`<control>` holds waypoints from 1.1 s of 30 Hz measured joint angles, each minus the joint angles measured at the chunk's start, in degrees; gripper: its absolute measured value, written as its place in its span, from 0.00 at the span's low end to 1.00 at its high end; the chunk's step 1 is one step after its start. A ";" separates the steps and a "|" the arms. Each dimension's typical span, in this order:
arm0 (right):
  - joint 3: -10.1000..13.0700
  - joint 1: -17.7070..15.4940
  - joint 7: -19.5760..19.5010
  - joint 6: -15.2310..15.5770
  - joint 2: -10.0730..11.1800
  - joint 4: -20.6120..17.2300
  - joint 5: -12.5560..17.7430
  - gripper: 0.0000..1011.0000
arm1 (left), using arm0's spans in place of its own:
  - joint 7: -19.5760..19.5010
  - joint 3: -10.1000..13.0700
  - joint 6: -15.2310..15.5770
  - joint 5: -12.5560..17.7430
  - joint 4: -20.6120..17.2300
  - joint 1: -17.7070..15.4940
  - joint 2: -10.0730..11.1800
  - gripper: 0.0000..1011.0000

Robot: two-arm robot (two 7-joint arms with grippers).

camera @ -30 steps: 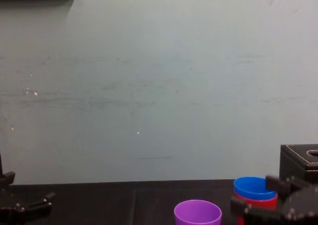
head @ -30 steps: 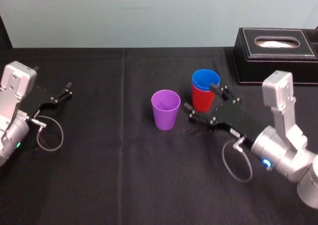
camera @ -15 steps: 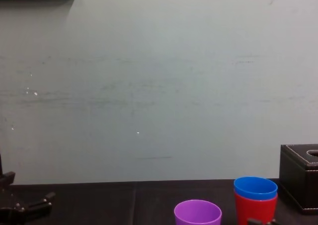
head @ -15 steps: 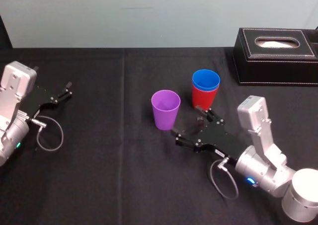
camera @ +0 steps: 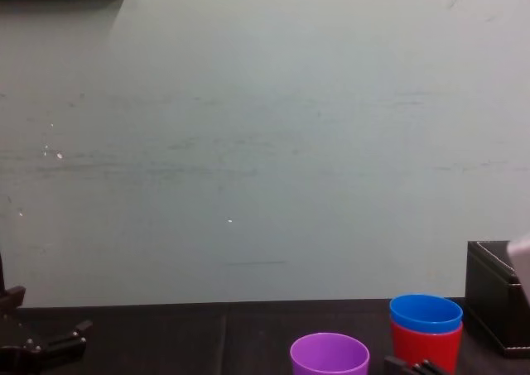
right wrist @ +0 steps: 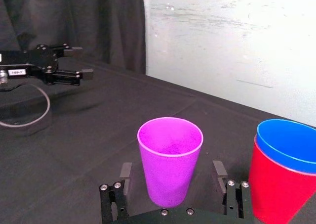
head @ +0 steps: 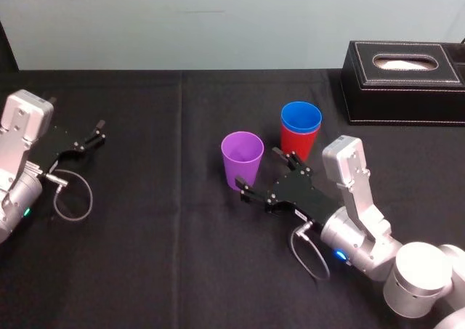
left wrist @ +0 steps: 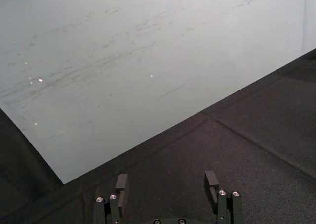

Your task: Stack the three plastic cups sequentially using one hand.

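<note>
A purple cup (head: 242,160) (camera: 329,354) stands upright at the table's middle. To its right, a blue cup (head: 301,116) (camera: 426,312) sits nested inside a red cup (head: 294,144) (camera: 426,344). My right gripper (head: 260,173) is open, low over the cloth, just in front and to the right of the purple cup. In the right wrist view the purple cup (right wrist: 170,159) lines up with the gap between the fingers (right wrist: 125,171), touching neither, with the red and blue stack (right wrist: 279,174) off to one side. My left gripper (head: 98,133) (left wrist: 166,182) rests open at the far left.
A black box with white stitching (head: 403,75) stands at the back right, behind the stacked cups. Black cloth (head: 145,234) covers the table, with open room between the left arm and the purple cup. A pale wall lies behind.
My right gripper has drawn back from the red and blue stack and swung left to the purple cup, staying open. The cups and the left arm have not moved.
</note>
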 joint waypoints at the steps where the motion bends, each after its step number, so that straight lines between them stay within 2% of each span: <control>1: 0.00 0.40 -0.14 0.01 -0.46 0.55 -0.14 0.99 | 0.00 0.00 0.00 0.00 0.00 0.00 0.00 0.99; 13: -0.55 4.34 -0.87 0.68 -4.08 5.31 -1.57 0.99 | 0.00 0.00 0.00 0.00 0.00 0.00 0.00 0.99; 20: -0.75 5.82 -1.33 0.42 -5.43 7.23 -2.44 0.99 | 0.00 0.00 0.00 0.00 0.00 0.00 0.00 0.99; 33: -0.48 6.75 -1.17 -0.12 -6.47 8.16 -2.59 0.99 | 0.00 0.00 0.00 0.00 0.00 0.00 0.00 0.99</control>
